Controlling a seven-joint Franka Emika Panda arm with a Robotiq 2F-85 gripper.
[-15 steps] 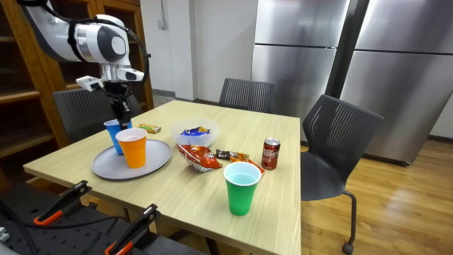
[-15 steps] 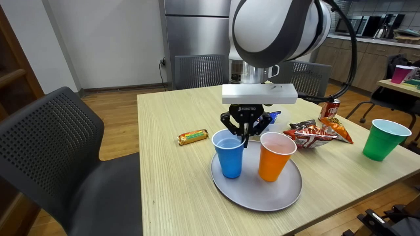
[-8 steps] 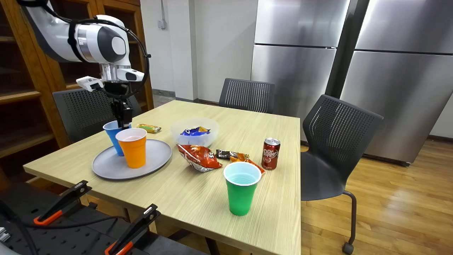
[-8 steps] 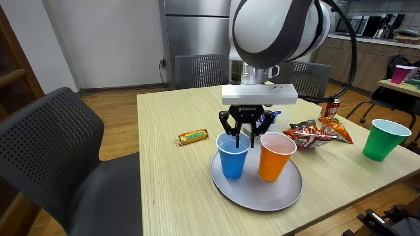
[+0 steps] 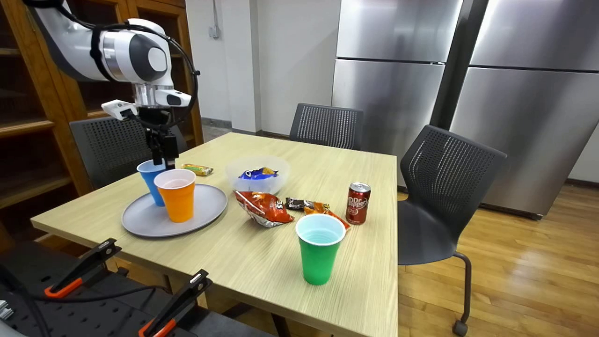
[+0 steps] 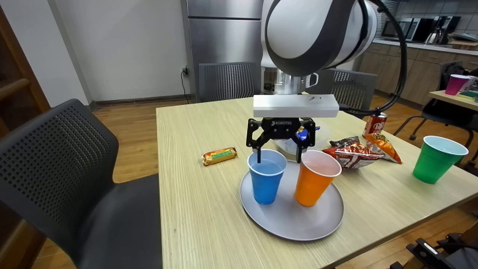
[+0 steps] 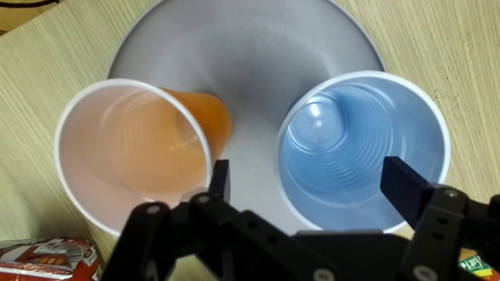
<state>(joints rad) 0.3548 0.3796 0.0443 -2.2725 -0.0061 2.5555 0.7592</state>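
A round grey plate (image 6: 291, 226) carries a blue cup (image 6: 265, 186) and an orange cup (image 6: 312, 185); both cups have white rims. Above them my gripper (image 6: 279, 160) points down with its jaws wide apart. In the wrist view one finger (image 7: 406, 187) is over or inside the mouth of the blue cup (image 7: 351, 128). The opposite finger (image 7: 222, 181) lies between the cups, at the rim of the orange cup (image 7: 133, 148) and seemingly touching it. The blue cup's near rim runs between the fingers, ungripped. The orange cup leans slightly away.
A wrapped candy roll (image 6: 219, 156) lies behind the plate. Beside the plate are a translucent bowl (image 5: 233, 175) holding blue packets, a red chip bag (image 5: 264, 208) and other snacks. A soda can (image 5: 358, 206) and a green cup (image 5: 320, 257) stand farther along the table.
The jaws have opened from shut on the blue cup's rim to wide apart. The blue cup has shifted slightly toward the orange cup, which has just been nudged away from it.
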